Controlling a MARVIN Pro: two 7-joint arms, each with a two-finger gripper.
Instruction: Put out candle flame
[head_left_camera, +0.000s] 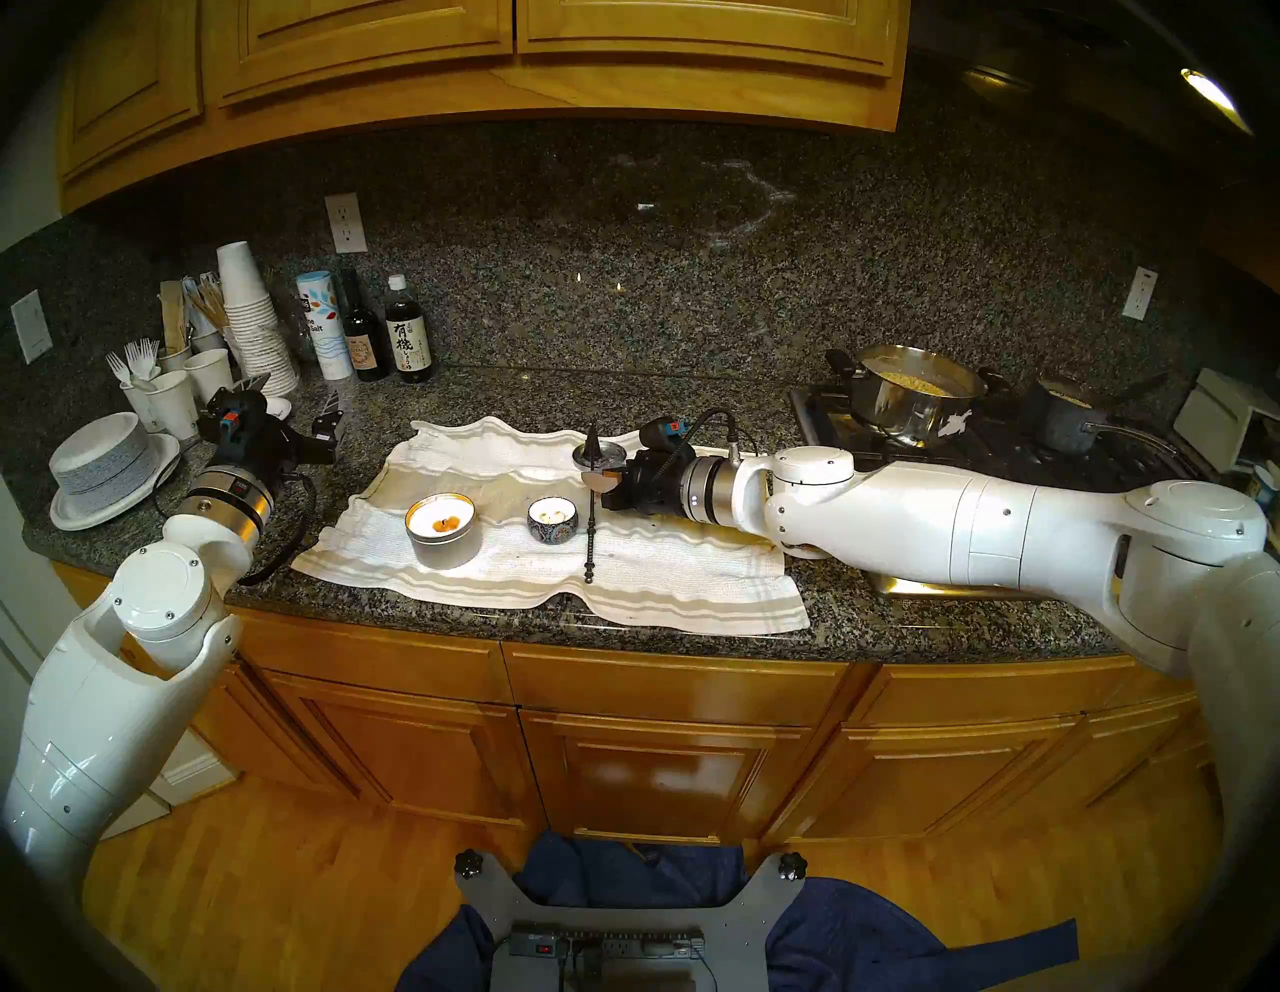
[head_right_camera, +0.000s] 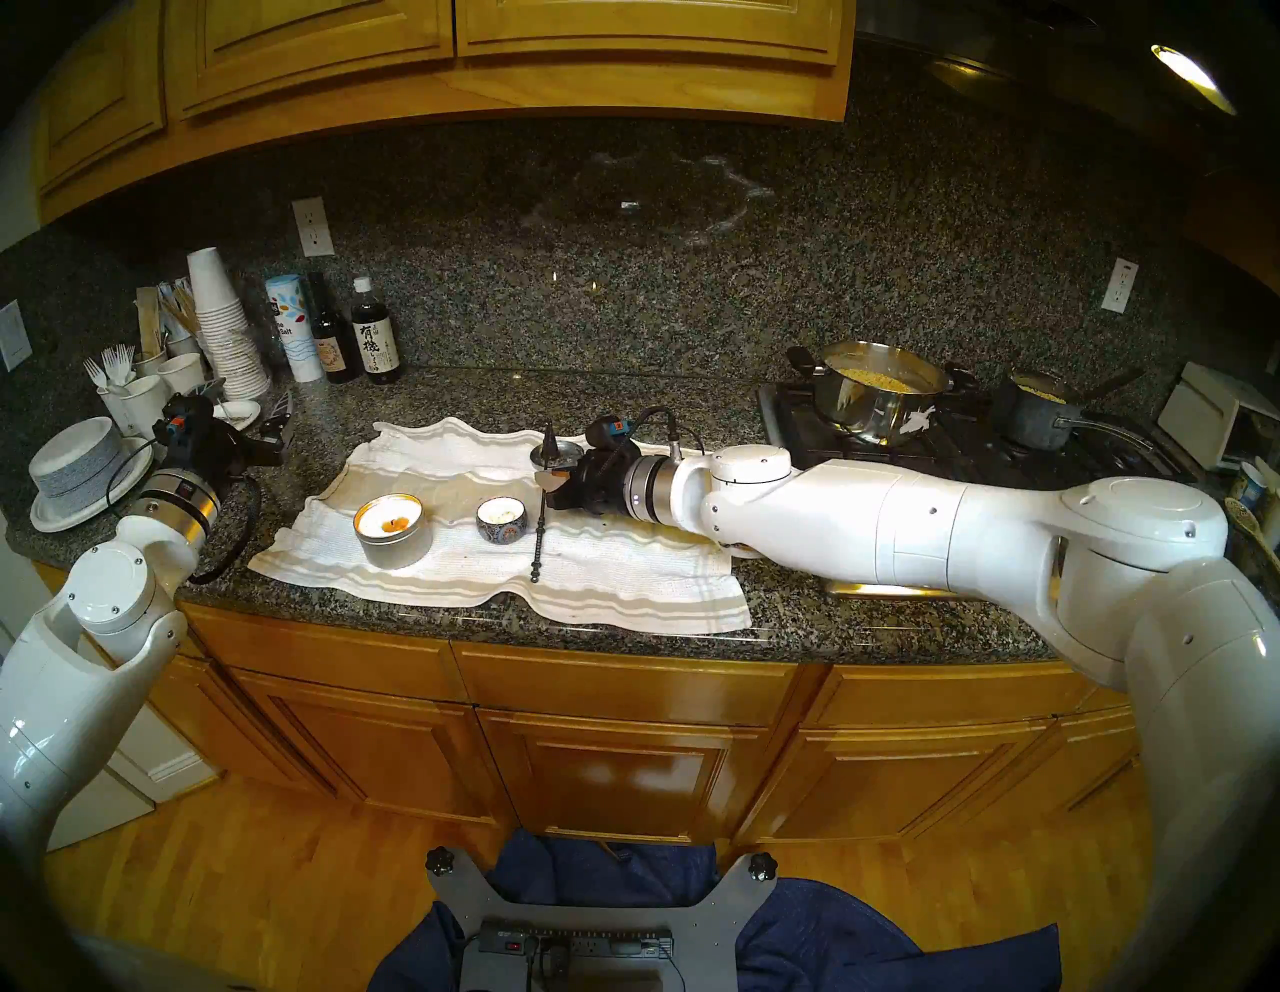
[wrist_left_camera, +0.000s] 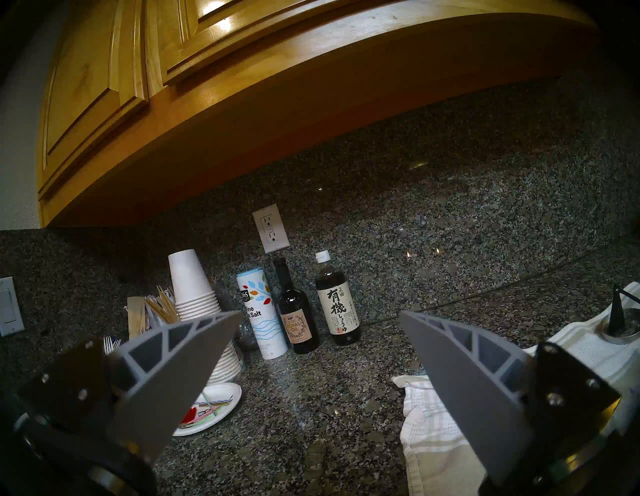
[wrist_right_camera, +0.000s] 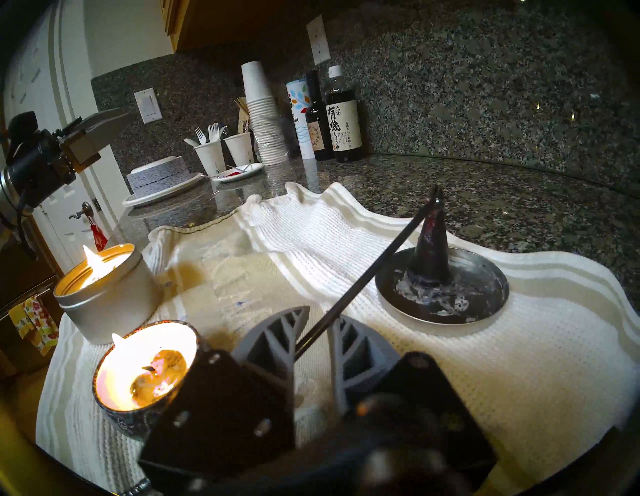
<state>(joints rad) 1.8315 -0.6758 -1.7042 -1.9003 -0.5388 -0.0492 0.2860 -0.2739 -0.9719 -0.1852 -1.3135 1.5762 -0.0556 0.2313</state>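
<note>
Two lit candles stand on a white towel (head_left_camera: 658, 568): a large silver tin candle (head_left_camera: 443, 530) and a small patterned bowl candle (head_left_camera: 552, 521). Both flames show in the right wrist view, on the tin (wrist_right_camera: 104, 291) and the bowl (wrist_right_camera: 145, 370). A black candle snuffer (head_left_camera: 591, 533) leans with its cone (wrist_right_camera: 431, 249) on a metal dish (wrist_right_camera: 485, 301). My right gripper (wrist_right_camera: 320, 313) straddles the snuffer's thin handle, jaws narrow with a small gap showing. My left gripper (wrist_left_camera: 320, 313) is wide open and empty above the counter, left of the towel.
Soy sauce and oil bottles (head_left_camera: 409, 339), a salt tube, stacked paper cups (head_left_camera: 249, 319) and stacked plates (head_left_camera: 104, 471) crowd the back left. A steel pot (head_left_camera: 907, 395) and a dark saucepan (head_left_camera: 1067, 415) sit on the stove at the right.
</note>
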